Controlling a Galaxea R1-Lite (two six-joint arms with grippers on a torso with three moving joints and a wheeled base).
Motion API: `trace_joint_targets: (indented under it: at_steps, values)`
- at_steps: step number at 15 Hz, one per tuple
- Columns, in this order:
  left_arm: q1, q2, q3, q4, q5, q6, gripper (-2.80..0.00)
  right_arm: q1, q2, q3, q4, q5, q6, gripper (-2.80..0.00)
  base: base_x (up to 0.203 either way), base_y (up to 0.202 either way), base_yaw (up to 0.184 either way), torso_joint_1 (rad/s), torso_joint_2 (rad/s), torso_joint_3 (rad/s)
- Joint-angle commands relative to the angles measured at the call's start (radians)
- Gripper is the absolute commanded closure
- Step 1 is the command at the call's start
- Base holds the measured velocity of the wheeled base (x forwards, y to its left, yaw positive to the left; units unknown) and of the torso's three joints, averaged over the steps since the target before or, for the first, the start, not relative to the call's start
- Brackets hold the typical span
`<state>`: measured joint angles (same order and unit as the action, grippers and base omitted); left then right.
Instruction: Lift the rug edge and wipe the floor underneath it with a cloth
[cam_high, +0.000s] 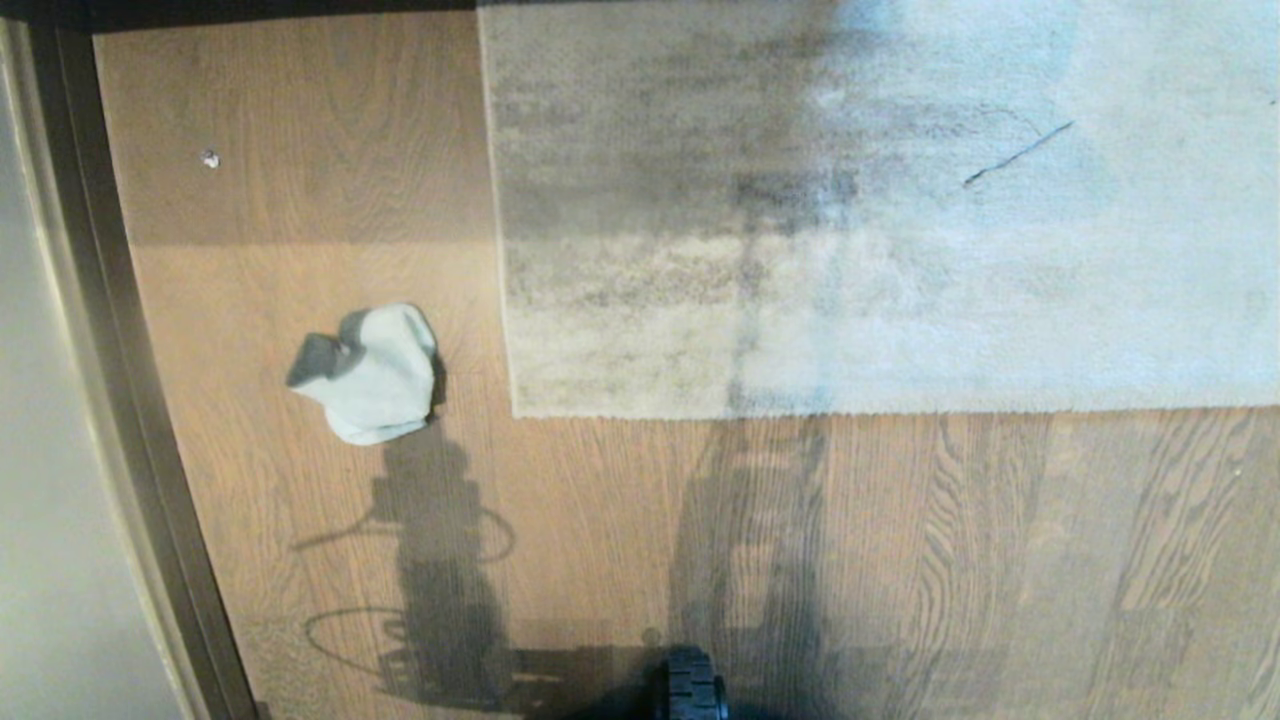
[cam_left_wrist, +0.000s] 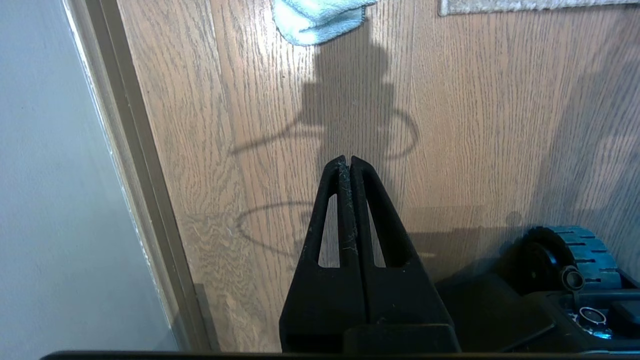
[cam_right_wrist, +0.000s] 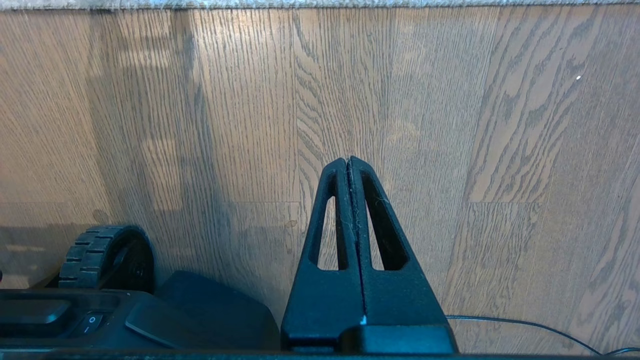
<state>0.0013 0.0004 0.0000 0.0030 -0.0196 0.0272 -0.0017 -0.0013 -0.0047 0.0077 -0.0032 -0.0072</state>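
A pale grey-beige rug lies flat on the brown wood floor; its near edge runs straight to a square corner. Left of that corner a crumpled cloth, off-white with a dark grey fold, rests on the floor. Neither arm shows in the head view. My left gripper hangs shut and empty above the floor, with the cloth well ahead of it. My right gripper is also shut and empty, the rug edge far in front of it.
A dark baseboard and pale wall bound the floor on the left. My base's black wheel sits at the near edge. A thin cable lies on the floor by the right gripper. A small speck lies far left.
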Motion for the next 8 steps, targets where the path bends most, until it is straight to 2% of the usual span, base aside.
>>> trace_joint_targets:
  at_steps: [1, 8]
  values:
    - [0.0, 0.0, 0.0, 0.0, 0.0, 0.0, 0.0, 0.0, 0.001, 0.0, 0.0, 0.0, 0.0, 0.0, 0.0, 0.0, 0.0, 0.0, 0.0, 0.0]
    - [0.0, 0.0, 0.0, 0.0, 0.0, 0.0, 0.0, 0.0, 0.001, 0.0, 0.0, 0.0, -0.002, 0.0, 0.0, 0.0, 0.0, 0.0, 0.0, 0.0]
